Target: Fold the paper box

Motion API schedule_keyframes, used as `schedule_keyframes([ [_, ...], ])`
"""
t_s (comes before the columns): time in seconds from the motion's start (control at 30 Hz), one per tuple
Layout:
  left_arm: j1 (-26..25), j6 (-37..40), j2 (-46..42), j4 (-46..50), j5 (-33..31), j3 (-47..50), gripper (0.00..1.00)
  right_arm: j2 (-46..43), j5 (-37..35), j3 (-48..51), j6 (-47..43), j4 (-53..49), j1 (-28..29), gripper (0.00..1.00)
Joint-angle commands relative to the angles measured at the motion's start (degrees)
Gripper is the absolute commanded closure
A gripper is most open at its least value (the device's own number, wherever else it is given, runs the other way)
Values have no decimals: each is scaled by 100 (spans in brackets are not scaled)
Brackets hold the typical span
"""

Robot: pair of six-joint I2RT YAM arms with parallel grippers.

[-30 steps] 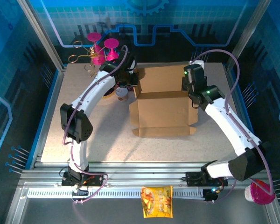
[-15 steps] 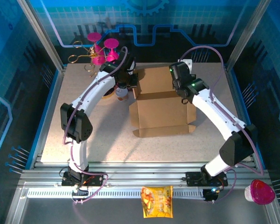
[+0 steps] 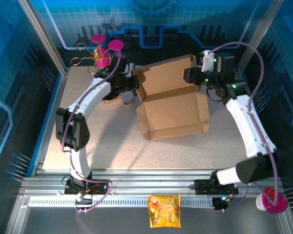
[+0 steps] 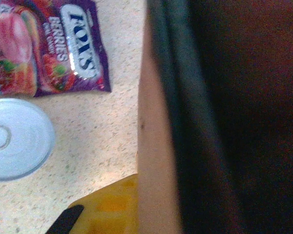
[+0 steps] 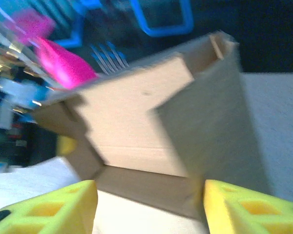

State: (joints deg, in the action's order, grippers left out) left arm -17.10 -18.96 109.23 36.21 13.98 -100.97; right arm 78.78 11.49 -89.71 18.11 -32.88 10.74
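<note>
Your right claw (image 5: pixel 150 207) stands open, the paper box (image 3: pixel 173 109) lying on the table (image 3: pixel 88 141) with its raised back panel just ahead; your left claw (image 3: pixel 131 82) clamps that panel's left edge.

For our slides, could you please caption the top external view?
Left gripper clamps the left flap of the brown corrugated cardboard box while the open right gripper faces its raised rear panel.

I see the paper box (image 3: pixel 173 105) in plain brown, on a beige speckled counter (image 3: pixel 97 141). The snack packet (image 4: pixel 44 48) is purple with white lettering, the round lid (image 4: pixel 17 139) pale blue-white, and the fingers (image 5: pixel 244 207) of the right hand (image 5: pixel 149 207) yellow.
</note>
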Motion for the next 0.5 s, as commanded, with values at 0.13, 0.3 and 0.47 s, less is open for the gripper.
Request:
schedule_keyframes([
  [0.13, 125, 293, -124, -550, 965, -79, 100, -841, 1444, 33, 994, 970, -1288, 40],
  [0.3, 150, 340, -89, -510, 1070, -133, 100, -801, 1461, 121, 1019, 1077, -1950, 44],
  [0.47, 181, 392, -96, -509, 1197, -113, 100, -392, 2040, 216, 1693, 1908, -2707, 56],
])
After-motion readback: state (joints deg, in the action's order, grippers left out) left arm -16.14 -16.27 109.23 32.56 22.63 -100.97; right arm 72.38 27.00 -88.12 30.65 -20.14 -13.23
